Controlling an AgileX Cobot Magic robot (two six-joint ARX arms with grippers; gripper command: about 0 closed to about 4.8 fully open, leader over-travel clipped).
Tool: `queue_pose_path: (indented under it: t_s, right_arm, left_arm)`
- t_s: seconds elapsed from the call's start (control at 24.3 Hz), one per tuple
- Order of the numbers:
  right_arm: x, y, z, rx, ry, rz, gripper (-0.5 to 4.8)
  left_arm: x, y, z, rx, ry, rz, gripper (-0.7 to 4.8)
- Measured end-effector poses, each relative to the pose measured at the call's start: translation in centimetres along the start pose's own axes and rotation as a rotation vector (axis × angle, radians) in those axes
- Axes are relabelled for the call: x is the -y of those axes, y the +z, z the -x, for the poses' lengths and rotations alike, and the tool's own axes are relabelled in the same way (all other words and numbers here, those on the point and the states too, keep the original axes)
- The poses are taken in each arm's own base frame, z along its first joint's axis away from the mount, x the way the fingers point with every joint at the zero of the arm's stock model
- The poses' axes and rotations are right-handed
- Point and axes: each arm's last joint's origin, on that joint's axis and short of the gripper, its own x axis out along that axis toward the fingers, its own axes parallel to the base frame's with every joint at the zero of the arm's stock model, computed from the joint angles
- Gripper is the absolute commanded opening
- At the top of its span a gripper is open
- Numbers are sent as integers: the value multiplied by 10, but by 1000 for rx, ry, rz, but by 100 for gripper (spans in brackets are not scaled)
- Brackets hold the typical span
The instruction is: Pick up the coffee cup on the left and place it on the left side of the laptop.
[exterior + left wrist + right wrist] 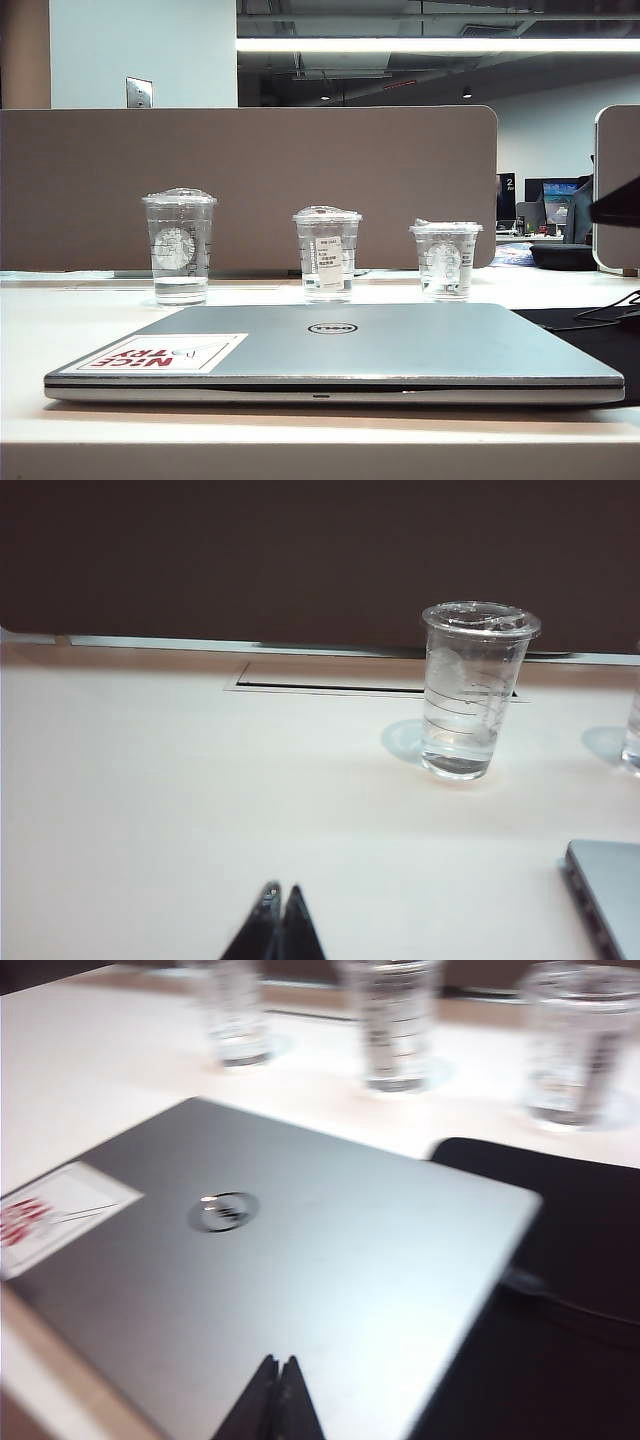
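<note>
Nearest the exterior camera lies the laptop [335, 352], lid shut, flat on the counter [90, 315], with a red-and-white sticker [160, 353] on the lid's left corner. Behind the laptop three clear cups stand upright in a row, apart from one another. The coffee cup [179, 247] is the leftmost, behind the laptop's left end, with a little water in the bottom. A cup with a white label [326, 254] stands behind the laptop's middle, and a squatter cup [445, 260] behind its right part. A black mat [560, 1260] lies by the laptop's right edge.

Left fingers [277, 920] are pressed shut and hold nothing, over bare counter well short of the coffee cup [473, 690], left of the laptop's corner [608, 890]. Right fingers [278, 1395] are likewise closed and empty, above the laptop's lid [300, 1270].
</note>
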Motion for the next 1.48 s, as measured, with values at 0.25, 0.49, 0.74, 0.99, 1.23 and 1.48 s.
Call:
queue_pose_path:
  t_s: [0.25,0.49,0.74,0.99,1.23,1.48]
  right_arm:
    - [-2,0,0,-3,18,3,-5]
    - [-2,0,0,-4,19,3,-5]
    - [-2,0,0,-4,19,3,-5]
    - [-2,-1,-1,-9,18,3,-5]
    - [-2,-1,-1,-10,18,3,-5]
    - [-2,-1,-1,-11,20,4,-5]
  left_arm:
    - [6,0,1,-19,-206,167,-5]
    - [9,15,2,78,-288,238,-5]
    - [10,40,-18,117,-296,17,157]
    - [8,14,-63,8,-273,-129,217]
    - [9,-20,-123,42,-297,-124,346]
    - [15,-51,-188,-12,-472,-77,351]
